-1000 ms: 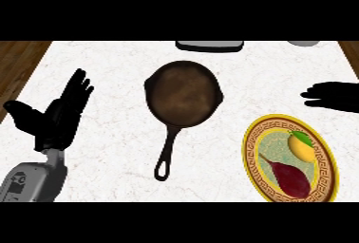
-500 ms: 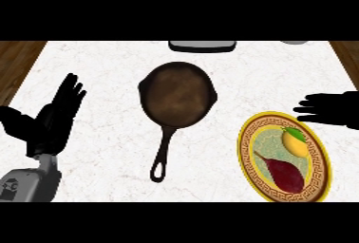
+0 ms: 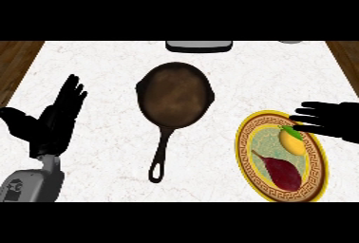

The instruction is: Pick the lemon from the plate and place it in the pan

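Observation:
A yellow lemon (image 3: 293,142) with a green leaf lies on the upper right part of a gold-rimmed plate (image 3: 247,156), beside a dark red sweet potato (image 3: 279,170). My right hand (image 3: 335,120) comes in from the right edge with straight fingers spread, its lowest fingertip just above the lemon, holding nothing. The dark cast-iron pan (image 3: 175,93) sits in the middle of the counter, empty, handle pointing down toward me. At the left my left hand (image 3: 54,121) rests open, fingers up, apart from everything.
A grey object (image 3: 199,46) lies at the counter's far edge behind the pan. Another pale item (image 3: 291,42) peeks in at the top right. Wooden floor shows past the counter's left and right edges.
My right hand has moved down and left from the right edge until its fingers reach over the plate's upper rim near the lemon. The left hand stays where it was.

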Robot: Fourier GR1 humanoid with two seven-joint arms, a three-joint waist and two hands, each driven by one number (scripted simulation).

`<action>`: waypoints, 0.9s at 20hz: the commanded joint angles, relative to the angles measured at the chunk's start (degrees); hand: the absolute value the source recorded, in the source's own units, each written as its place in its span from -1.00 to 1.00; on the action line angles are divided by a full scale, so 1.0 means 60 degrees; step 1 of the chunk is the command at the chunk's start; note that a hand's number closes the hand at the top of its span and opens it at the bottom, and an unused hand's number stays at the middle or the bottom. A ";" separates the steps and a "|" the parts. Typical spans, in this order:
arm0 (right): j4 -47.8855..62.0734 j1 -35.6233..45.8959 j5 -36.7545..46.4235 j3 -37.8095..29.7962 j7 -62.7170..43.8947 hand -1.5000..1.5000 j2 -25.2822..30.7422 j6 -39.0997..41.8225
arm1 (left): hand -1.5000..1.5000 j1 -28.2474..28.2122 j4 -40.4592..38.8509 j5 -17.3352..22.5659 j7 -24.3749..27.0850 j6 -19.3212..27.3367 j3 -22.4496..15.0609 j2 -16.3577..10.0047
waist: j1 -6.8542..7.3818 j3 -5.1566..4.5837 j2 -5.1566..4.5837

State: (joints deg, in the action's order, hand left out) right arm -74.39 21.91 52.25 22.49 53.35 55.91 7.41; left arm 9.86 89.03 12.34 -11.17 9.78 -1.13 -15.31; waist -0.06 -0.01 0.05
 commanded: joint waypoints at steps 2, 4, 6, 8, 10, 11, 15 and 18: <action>-0.0583 -0.0950 0.0552 -0.0412 0.0064 -1.00 -0.0351 -0.0155 | 0.00 0.0022 -0.0190 0.0175 -0.0046 -0.0471 0.0548 -0.0225 | -0.0018 0.0000 0.0003; -0.0670 -0.0517 0.1014 -0.0559 -0.0174 -1.00 -0.0643 0.0535 | 0.00 -0.0004 0.0003 -0.0326 0.0025 -0.0142 0.0127 0.0227 | 0.0019 0.0000 -0.0004; -0.0844 -0.1090 0.1431 -0.0386 -0.0925 -1.00 -0.0914 0.0147 | 0.00 -0.0647 0.0752 -0.0437 -0.0017 -0.0062 -0.0080 0.0304 | 0.0025 0.0002 0.0009; -0.1016 -0.0829 0.1675 -0.0702 -0.0951 -1.00 -0.1210 0.0643 | 0.00 0.0141 0.0213 -0.0236 -0.0358 -0.0250 0.0316 0.0216 | 0.0012 0.0000 -0.0004; -0.1275 -0.1218 0.1764 -0.0921 -0.1022 -1.00 -0.1232 0.0625 | 0.00 0.0476 0.0323 -0.0215 -0.0749 -0.0273 0.0503 0.0043 | -0.0018 0.0001 0.0001; -0.1421 -0.1430 0.2139 -0.0752 -0.1272 -1.00 -0.1487 0.0357 | 0.00 0.0445 0.0422 -0.0322 -0.0807 -0.0196 0.0405 0.0134 | -0.0016 0.0001 0.0002; -0.0597 -0.0632 0.2231 -0.1209 -0.0505 -1.00 -0.1602 0.0858 | 0.00 -0.0886 0.0566 -0.0523 0.0185 -0.0433 0.0211 0.0534 | 0.0049 -0.0001 -0.0001; -0.1130 -0.0642 0.3022 -0.0787 -0.1350 -1.00 -0.2582 0.1435 | 0.00 0.0137 -0.0042 -0.0526 -0.0238 -0.0468 0.0555 0.0407 | 0.0009 -0.0001 -0.0004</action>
State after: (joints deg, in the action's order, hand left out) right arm -78.32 17.91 67.59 18.01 46.99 43.06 12.32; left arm 9.38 90.32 9.95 -12.62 7.37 1.52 -13.29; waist 0.14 0.00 0.00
